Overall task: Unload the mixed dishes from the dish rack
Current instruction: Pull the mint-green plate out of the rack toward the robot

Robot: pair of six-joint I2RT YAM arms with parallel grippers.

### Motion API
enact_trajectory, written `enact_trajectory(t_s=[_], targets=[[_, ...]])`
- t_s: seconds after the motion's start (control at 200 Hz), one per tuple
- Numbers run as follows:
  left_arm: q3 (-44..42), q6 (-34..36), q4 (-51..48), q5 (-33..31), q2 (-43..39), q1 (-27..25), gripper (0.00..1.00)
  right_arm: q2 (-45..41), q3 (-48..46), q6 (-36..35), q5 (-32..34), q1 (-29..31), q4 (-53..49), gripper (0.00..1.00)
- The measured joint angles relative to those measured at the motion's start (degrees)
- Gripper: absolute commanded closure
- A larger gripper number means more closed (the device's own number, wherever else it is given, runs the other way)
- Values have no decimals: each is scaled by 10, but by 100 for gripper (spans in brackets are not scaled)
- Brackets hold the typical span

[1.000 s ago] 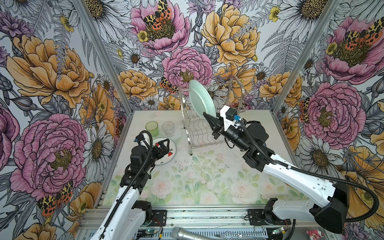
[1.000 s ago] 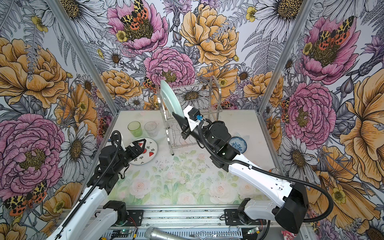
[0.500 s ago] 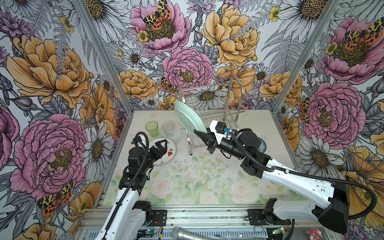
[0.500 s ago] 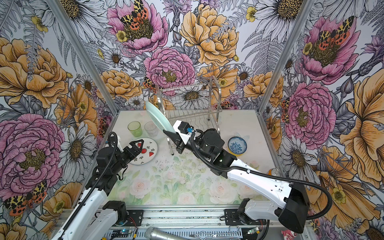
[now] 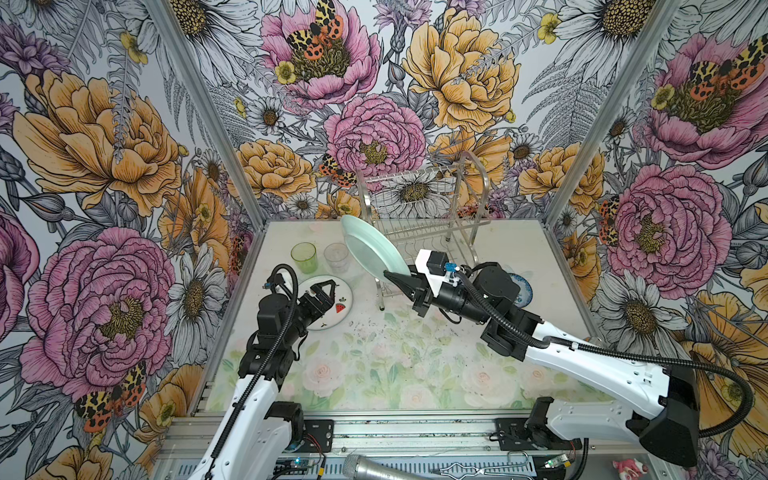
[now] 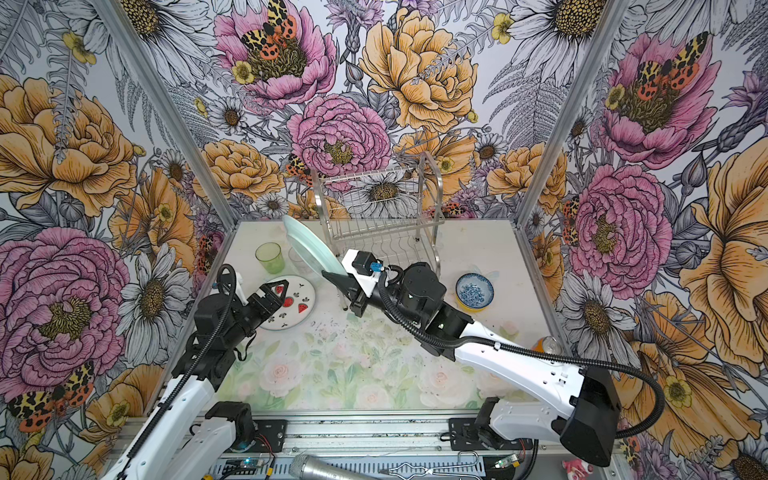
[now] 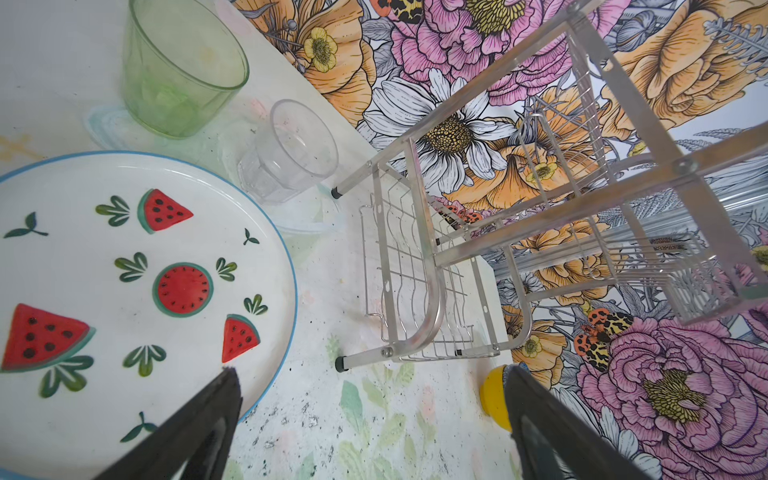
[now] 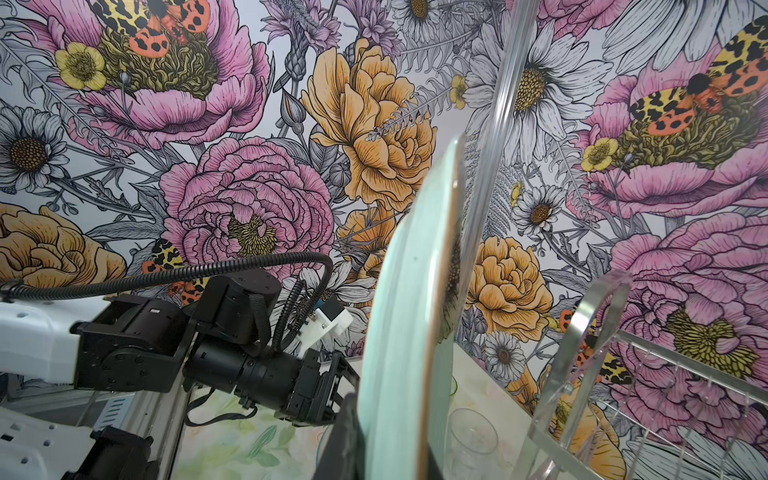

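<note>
My right gripper [image 5: 390, 275] [image 6: 330, 276] [image 8: 390, 449] is shut on the lower rim of the pale green plate [image 5: 372, 249] [image 6: 309, 247] [image 8: 403, 332]. The plate hangs tilted in the air, left of the dish rack's front. The chrome dish rack [image 5: 482, 183] [image 6: 432, 187] [image 7: 419, 266] stands at the back with bare shelves. My left gripper [image 5: 326, 291] [image 6: 278, 291] [image 7: 370, 374] is open and holds nothing. It hovers over the edge of the watermelon-patterned plate [image 5: 343, 299] [image 6: 297, 307] [image 7: 124, 270], which lies flat on the table.
A green tumbler [image 5: 304, 257] [image 7: 178, 70] and a clear tumbler [image 5: 336, 257] [image 7: 291, 153] stand behind the watermelon plate. A bowl [image 6: 473, 291] [image 7: 494, 395], blue-patterned inside and yellow outside, sits right of the rack. An orange can [image 6: 546, 345] stands at the right wall.
My right gripper has brought the green plate out of the rack, lower and to the left, and tipped it over more. My left gripper has barely shifted over the watermelon plate.
</note>
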Motion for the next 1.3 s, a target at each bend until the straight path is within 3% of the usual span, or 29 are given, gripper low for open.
enact_trajectory(t_s=[1.301], targets=[[6, -20, -62, 5, -12, 16, 1, 153, -24, 37, 24, 10, 7, 100]])
